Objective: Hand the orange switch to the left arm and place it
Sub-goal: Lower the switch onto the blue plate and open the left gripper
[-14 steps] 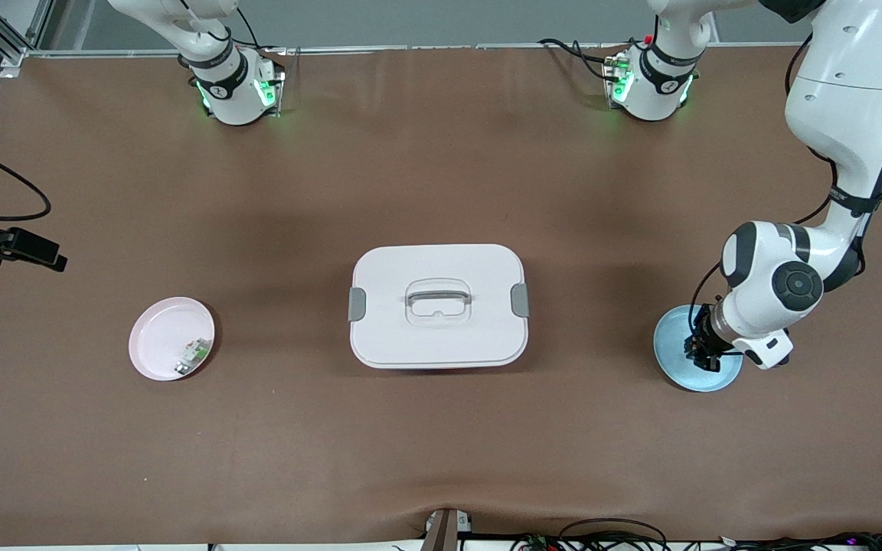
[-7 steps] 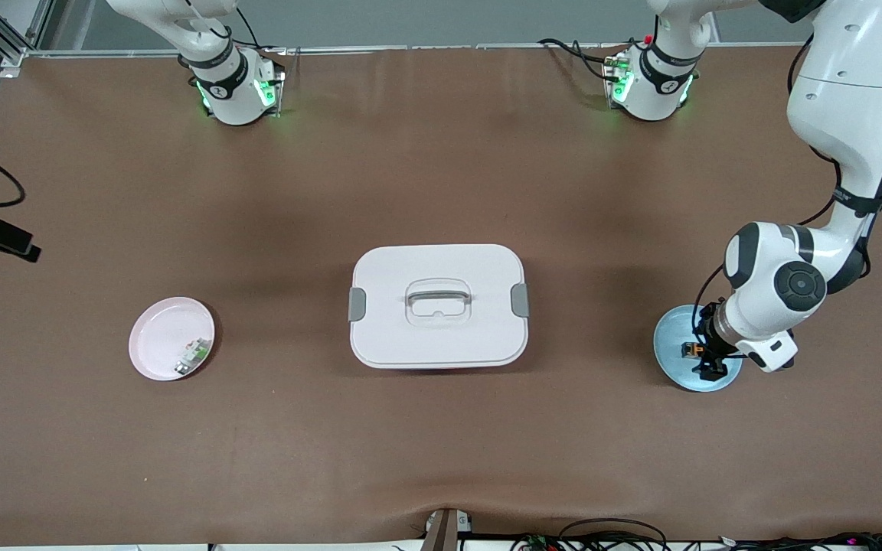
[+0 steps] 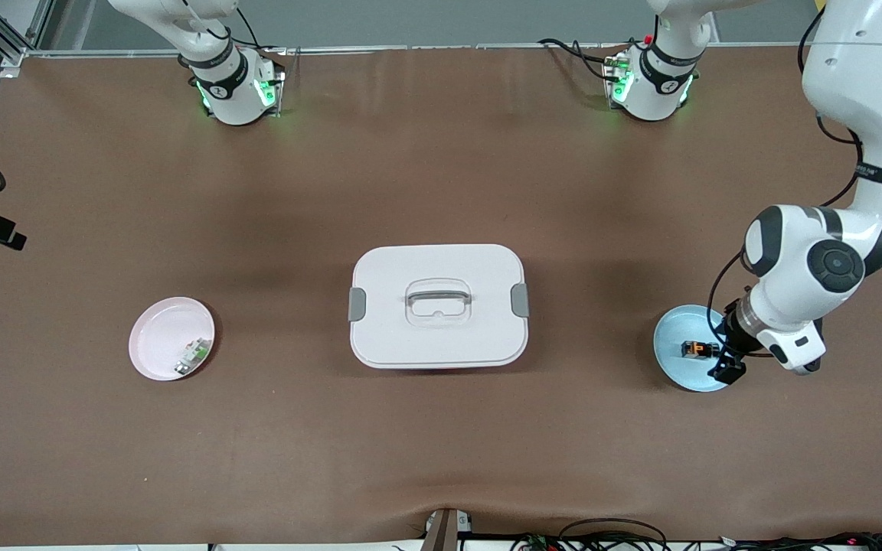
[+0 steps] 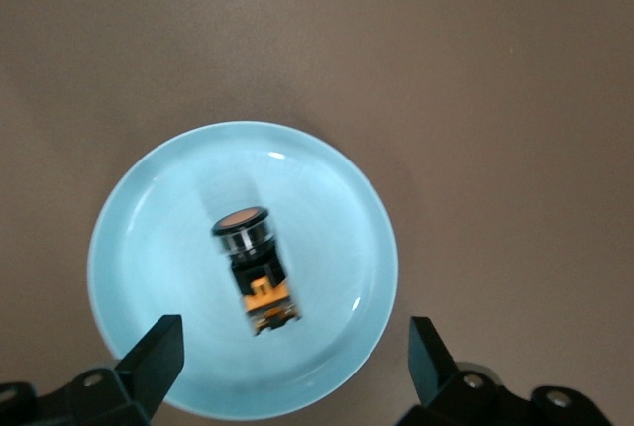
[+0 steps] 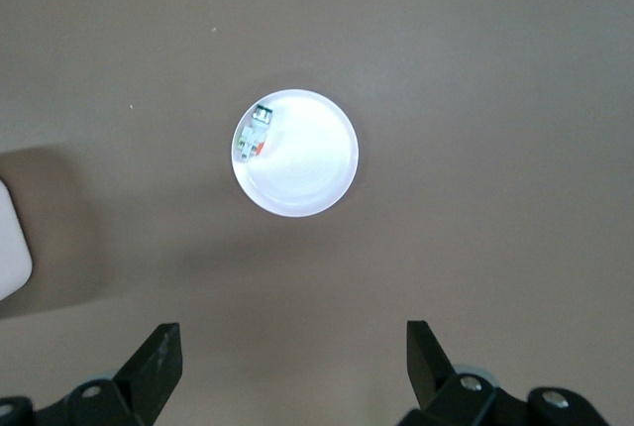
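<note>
Switch (image 4: 253, 267) on blue plate (image 4: 149, 208); lettering unreadable.

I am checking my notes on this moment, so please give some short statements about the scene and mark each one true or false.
1. The orange switch lies on the blue plate. True.
2. The left gripper is shut on the switch. False: its fingers stand wide open above the plate, with the switch lying free.
3. The box has its lid off. False: the lid is on, and its handle lies flat.
4. The pink plate holds a small green-and-white component. True.
5. The right gripper is open, high over the table. True.
</note>
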Robot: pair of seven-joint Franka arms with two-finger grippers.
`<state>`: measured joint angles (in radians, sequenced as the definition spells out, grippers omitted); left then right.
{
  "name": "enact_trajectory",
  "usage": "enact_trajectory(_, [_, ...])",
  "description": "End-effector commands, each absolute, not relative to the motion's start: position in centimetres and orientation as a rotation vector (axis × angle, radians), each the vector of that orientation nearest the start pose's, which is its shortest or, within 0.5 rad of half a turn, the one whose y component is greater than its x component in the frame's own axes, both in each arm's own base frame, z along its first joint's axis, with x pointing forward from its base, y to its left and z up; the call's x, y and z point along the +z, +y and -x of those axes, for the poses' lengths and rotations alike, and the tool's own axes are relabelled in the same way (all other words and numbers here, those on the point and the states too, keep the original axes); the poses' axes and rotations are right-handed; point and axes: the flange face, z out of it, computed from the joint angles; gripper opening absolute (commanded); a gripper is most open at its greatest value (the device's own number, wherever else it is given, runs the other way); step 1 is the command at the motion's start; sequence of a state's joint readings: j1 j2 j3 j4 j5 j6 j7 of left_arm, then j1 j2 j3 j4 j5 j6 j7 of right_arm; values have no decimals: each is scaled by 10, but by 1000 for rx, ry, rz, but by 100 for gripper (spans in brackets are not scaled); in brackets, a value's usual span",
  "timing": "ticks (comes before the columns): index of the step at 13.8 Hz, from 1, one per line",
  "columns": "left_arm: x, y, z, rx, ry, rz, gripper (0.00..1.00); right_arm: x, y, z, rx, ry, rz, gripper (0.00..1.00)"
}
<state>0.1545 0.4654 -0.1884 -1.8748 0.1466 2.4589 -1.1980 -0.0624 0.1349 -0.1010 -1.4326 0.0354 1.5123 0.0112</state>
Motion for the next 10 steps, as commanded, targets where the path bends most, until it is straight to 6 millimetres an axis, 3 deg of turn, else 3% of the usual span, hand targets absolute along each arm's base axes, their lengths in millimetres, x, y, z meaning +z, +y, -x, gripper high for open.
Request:
enact_trajectory(1, [303,-9,-624,-92,-1298,2911,100,604,-83,-571,138,261,3059,100])
enact_trajectory(4, [321,-8,-608,7,-883,3079,100,604,-66,-568,135,213,3062,100])
enact_trajectory(6, [347,-9,-604,-13,-570,3157,100,602,-59,-566,141,196,3068,100])
enact_trajectory(10, [417,-16,-597,-132,-518,3209,100,601,-52,-556,81,172,3081,100])
